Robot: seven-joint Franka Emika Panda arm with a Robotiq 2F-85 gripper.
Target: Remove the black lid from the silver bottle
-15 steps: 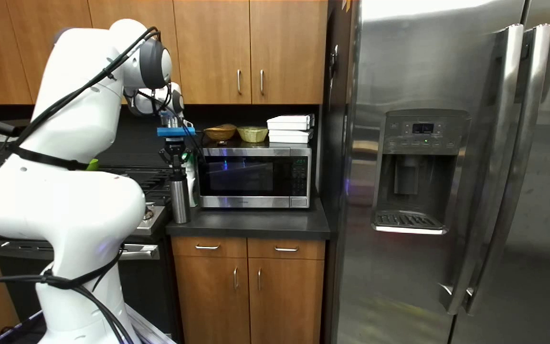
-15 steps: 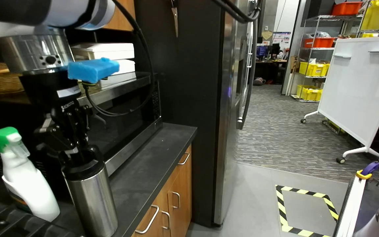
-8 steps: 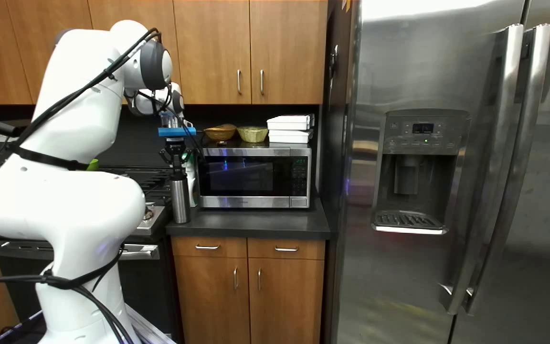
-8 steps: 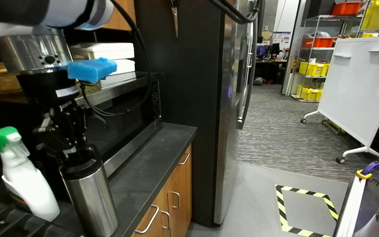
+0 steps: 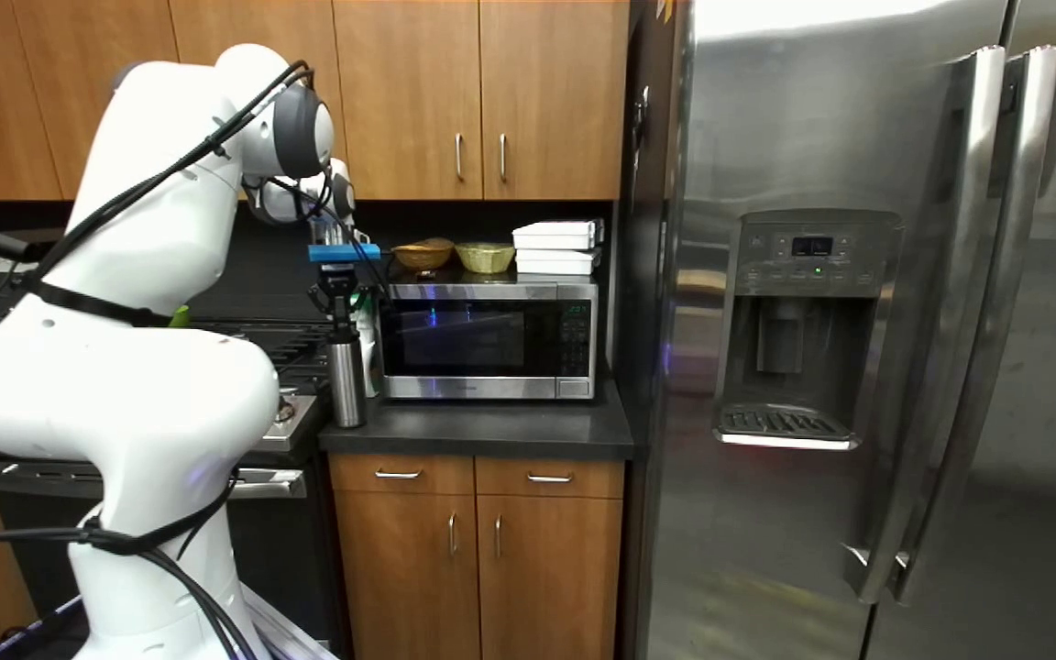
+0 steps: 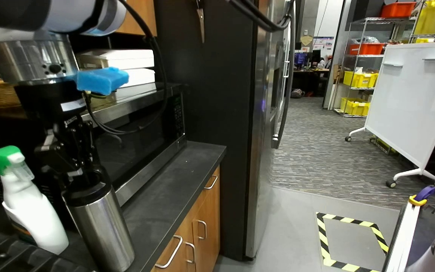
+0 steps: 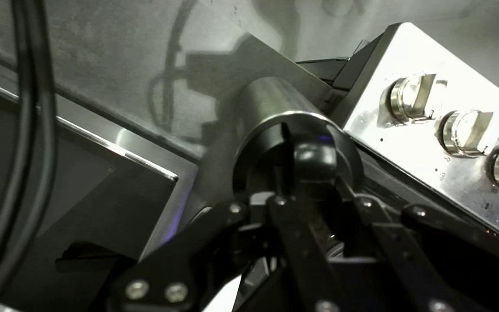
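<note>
The silver bottle (image 5: 346, 385) stands at the left end of the dark counter, beside the stove; in an exterior view (image 6: 102, 230) it leans, with its top toward the left. The black lid (image 6: 86, 196) sits on top of the bottle and has a raised loop handle. In the wrist view the lid (image 7: 347, 156) shows as a dark ring on the bottle (image 7: 271, 99), with the loop between my fingers. My gripper (image 6: 83, 179) points down over the lid and is shut on its loop; the fingertips are partly hidden in the dark.
A white spray bottle with a green head (image 6: 32, 204) stands just behind the silver bottle. The microwave (image 5: 487, 339) is beside it, with baskets (image 5: 486, 258) and white boxes (image 5: 555, 247) on top. The stove knobs (image 7: 412, 97) are close by. The steel fridge (image 5: 794, 110) stands farther right.
My gripper has shifted slightly, leftward in an exterior view, and the lid and the bottle's top have moved along with it. The bottle's base has stayed nearly in place, so the bottle leans more.
</note>
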